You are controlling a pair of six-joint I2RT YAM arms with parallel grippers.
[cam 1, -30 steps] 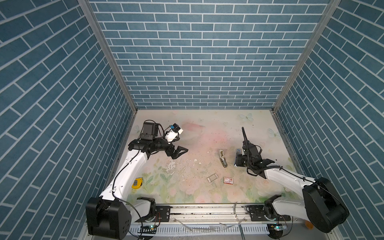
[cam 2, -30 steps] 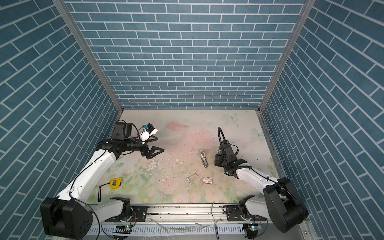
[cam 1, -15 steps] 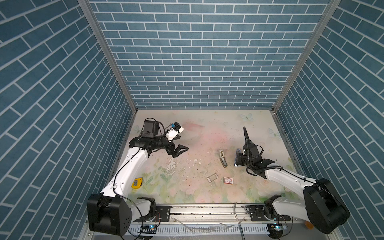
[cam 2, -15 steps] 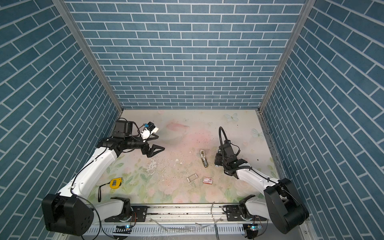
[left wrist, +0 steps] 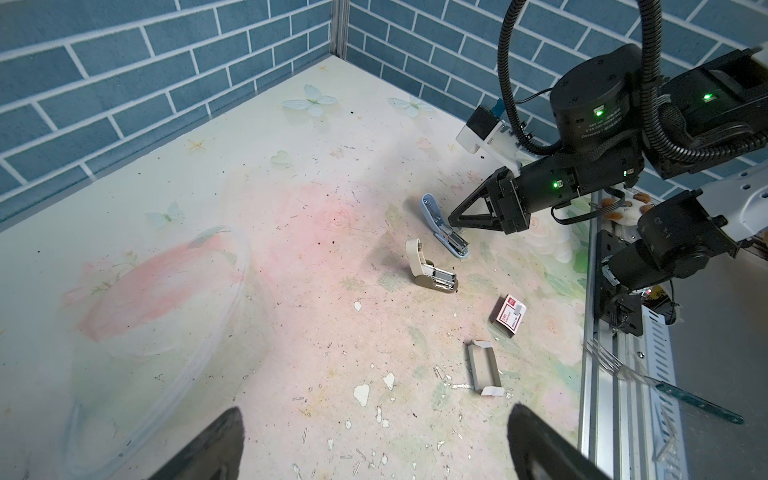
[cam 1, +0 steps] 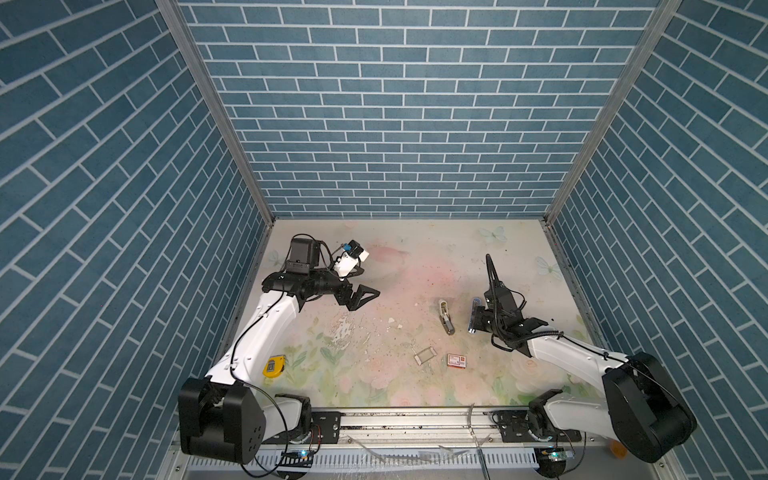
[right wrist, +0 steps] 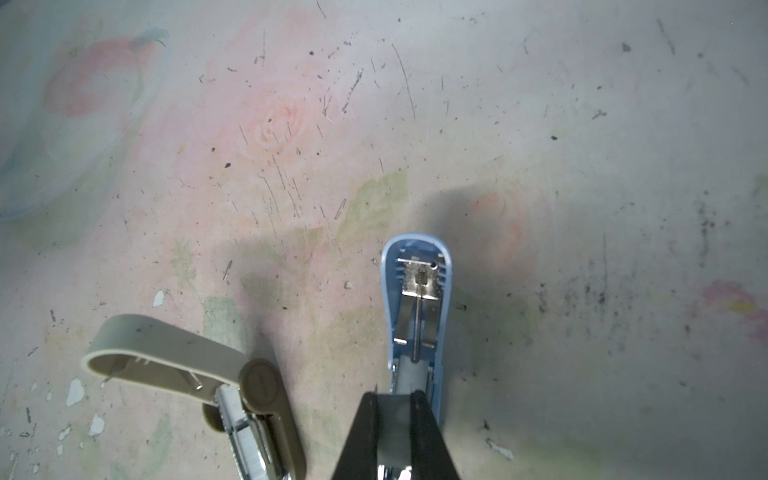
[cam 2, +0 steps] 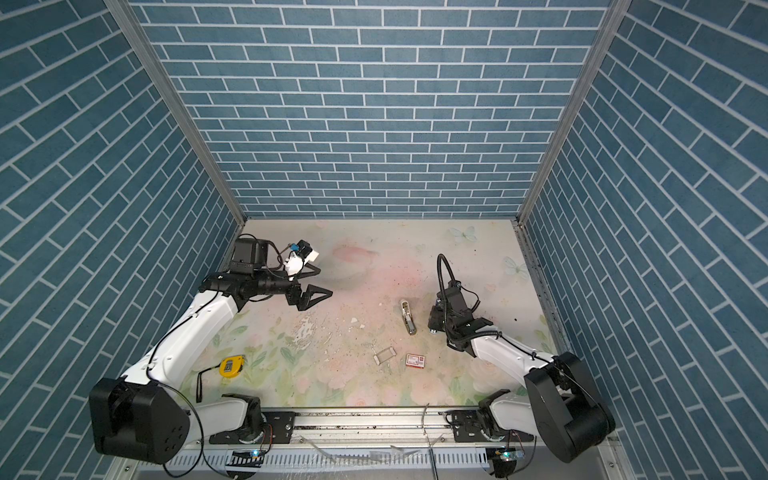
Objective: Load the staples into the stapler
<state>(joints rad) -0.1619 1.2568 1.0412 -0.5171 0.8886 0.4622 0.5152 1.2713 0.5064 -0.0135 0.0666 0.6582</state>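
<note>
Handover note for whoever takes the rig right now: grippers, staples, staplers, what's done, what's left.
Left gripper: open, hovering over the table, holding nothing.
Right gripper: shut at the open blue stapler, down at its channel; whether it pinches staples cannot be told.
Beige stapler: open beside the blue one, with a ribbed silvery strip in its channel, likely staples.
Box and empty tray lie apart on the table.
Done: both staplers opened.
Left: confirm staples are seated, then close the lids.

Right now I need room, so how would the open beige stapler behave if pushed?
The beige stapler probably slides stiffly on its flat base. Its raised lid looks hinged, so it may swing shut. Lid up, it could tip sideways.
</note>
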